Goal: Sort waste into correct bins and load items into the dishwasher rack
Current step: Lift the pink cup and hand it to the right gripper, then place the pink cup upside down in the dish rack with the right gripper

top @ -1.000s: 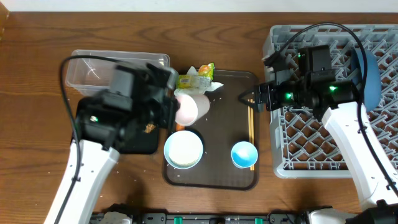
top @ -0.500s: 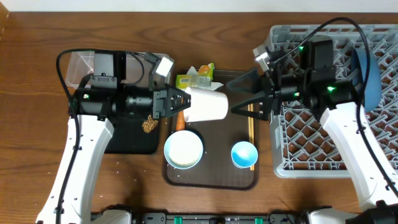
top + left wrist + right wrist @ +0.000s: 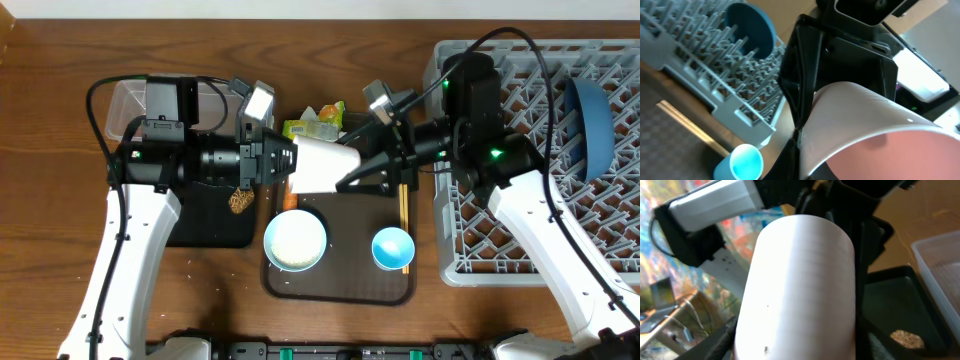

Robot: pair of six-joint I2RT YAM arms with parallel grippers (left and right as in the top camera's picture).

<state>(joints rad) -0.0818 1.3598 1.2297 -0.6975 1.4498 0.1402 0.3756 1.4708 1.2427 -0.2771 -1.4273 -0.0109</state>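
**Hand-over of the small pink cup (image 3: 325, 167) above the dark brown serving tray (image 3: 345, 275).** The cup is held on its side, clear of the tray, between the two arms. Its rim wall is pinched in the fully closed left gripper (image 3: 285, 162), with the open mouth turned toward the left wrist. The fingers of the right gripper (image 3: 352, 160) are set on either side of the cup's base end; whether their pads bear on it cannot be told.

Risks:
- If the left grip is released before the right one is firm, the cup would probably be dropped onto the white bowl (image 3: 295, 240) or the small light blue cup (image 3: 392, 248) below.
- The smooth wall could be squeezed out of a grip taken too near the base.
- If the cup is pulled toward the dishwasher rack (image 3: 500, 230) while both grippers are clamped, it would be strained or twisted loose.
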